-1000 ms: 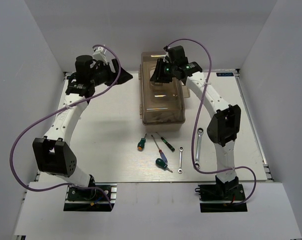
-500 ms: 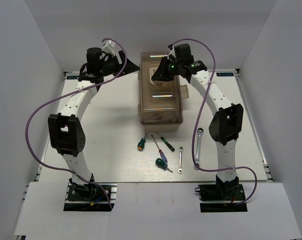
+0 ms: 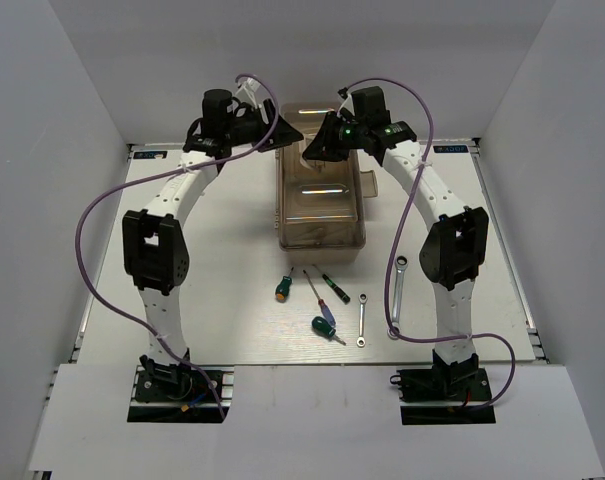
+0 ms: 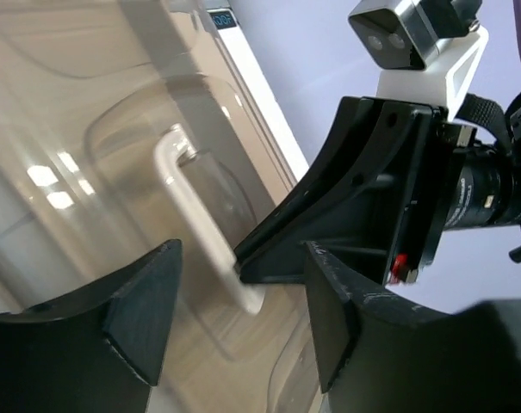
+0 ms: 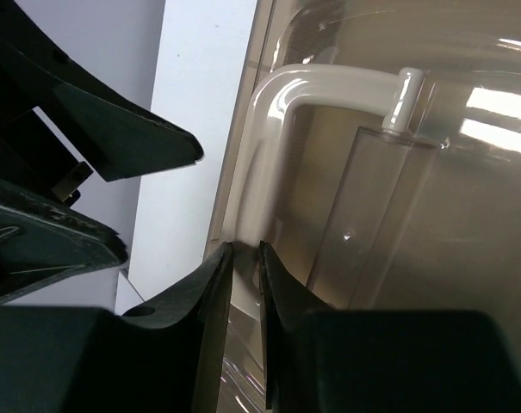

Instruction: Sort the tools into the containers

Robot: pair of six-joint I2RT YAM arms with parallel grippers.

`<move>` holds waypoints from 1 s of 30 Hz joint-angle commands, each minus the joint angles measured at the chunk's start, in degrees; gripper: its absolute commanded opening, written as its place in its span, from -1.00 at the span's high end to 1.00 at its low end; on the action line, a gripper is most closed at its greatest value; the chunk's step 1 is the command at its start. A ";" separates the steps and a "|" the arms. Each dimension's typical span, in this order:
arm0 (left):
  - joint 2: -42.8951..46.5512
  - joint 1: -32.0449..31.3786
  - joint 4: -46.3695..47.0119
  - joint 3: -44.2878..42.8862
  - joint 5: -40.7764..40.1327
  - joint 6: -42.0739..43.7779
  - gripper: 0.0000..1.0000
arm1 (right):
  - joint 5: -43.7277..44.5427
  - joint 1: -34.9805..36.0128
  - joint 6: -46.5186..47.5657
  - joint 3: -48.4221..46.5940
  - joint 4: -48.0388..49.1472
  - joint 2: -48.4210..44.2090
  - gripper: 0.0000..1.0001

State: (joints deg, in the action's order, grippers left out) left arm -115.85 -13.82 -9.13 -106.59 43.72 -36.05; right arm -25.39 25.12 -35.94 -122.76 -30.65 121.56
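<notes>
Both arms stretched far forward, left gripper spread wide, right gripper nearly closed

Toolbox behind screwdrivers, wrenches to their right

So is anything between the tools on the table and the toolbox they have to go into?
Yes: the toolbox's translucent brown lid is closed over its inside. The screwdrivers and wrenches lie in front of it; the right claw pinches the white handle.
</notes>
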 commanded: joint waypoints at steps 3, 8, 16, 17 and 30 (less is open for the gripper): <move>-2.44 -1.81 -5.27 -6.17 -1.01 -0.69 -0.31 | -4.41 0.63 -2.29 -0.02 5.87 -0.09 0.53; -5.78 -2.44 -10.73 -8.99 -2.33 0.36 -0.21 | -4.41 0.72 -2.46 0.24 6.13 -0.09 0.53; -6.32 -3.49 -12.32 -9.52 -3.03 0.37 -0.16 | -5.02 0.36 -3.16 0.50 6.66 -0.53 0.48; -6.92 -3.49 -12.32 -10.13 -2.34 0.37 -0.13 | -6.07 0.28 -3.25 1.20 7.62 -0.53 0.43; -10.71 -5.07 -16.01 -12.95 -1.80 0.90 0.10 | -0.72 -8.07 10.10 9.64 -1.24 -13.18 -0.05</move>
State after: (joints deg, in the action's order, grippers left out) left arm -125.12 -18.11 -21.19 -118.21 41.58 -36.25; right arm -29.30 20.27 -31.75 -114.39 -28.95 114.72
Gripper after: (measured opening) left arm 0.459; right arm 0.524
